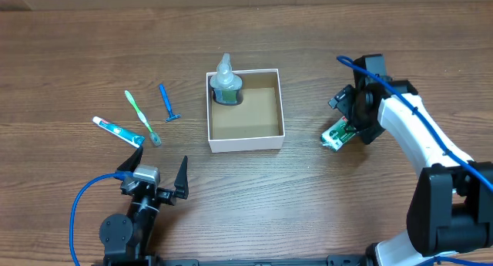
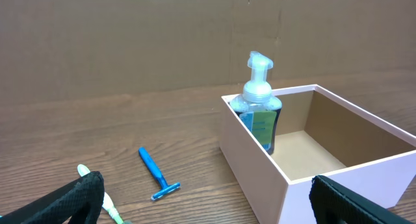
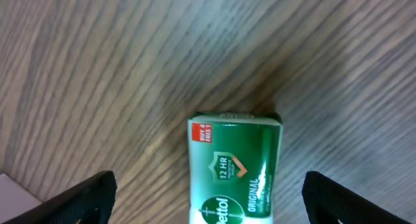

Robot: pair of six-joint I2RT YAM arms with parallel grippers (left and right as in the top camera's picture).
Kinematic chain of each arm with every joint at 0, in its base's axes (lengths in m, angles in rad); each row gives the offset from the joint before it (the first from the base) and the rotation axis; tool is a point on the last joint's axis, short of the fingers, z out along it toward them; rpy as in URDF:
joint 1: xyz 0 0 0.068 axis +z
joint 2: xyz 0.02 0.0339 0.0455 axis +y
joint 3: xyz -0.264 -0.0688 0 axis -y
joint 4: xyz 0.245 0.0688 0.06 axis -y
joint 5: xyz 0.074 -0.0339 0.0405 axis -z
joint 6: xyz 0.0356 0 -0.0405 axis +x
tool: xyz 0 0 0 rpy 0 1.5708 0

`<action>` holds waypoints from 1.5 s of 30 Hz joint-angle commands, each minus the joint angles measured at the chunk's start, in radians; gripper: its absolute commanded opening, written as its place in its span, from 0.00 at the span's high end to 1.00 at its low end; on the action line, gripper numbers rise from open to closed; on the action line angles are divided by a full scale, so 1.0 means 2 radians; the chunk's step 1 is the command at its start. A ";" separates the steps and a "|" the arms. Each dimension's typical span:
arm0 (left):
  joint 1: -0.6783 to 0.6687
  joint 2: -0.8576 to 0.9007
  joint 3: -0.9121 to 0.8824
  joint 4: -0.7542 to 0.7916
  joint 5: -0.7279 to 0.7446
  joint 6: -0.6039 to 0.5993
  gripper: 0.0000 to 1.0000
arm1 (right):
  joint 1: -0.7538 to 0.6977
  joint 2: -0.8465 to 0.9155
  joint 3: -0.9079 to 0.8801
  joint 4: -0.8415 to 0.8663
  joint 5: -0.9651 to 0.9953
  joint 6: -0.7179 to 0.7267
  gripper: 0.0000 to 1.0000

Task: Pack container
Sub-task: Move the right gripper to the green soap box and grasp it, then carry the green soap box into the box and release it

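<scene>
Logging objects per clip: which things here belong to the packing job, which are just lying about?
Job: square white cardboard box, clear pump soap bottle standing in it, green packaged soap bar, green toothbrush, blue razor, teal toothpaste tube.
Just there: wooden table, blue cable.

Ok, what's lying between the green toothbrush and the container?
Only the blue razor, lying apart from both the toothbrush and the container. The overhead view shows it best.
</scene>
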 commanded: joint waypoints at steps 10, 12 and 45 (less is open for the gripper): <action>0.004 -0.004 -0.002 0.000 0.002 -0.003 0.00 | -0.001 -0.001 -0.106 0.114 -0.033 0.019 0.18; 0.004 -0.004 -0.002 0.000 0.002 -0.003 0.00 | -0.001 -0.001 -0.107 0.123 -0.033 0.019 0.29; 0.004 -0.004 -0.002 0.000 0.002 -0.003 0.00 | 0.005 0.004 0.110 -0.002 -0.166 -0.195 0.58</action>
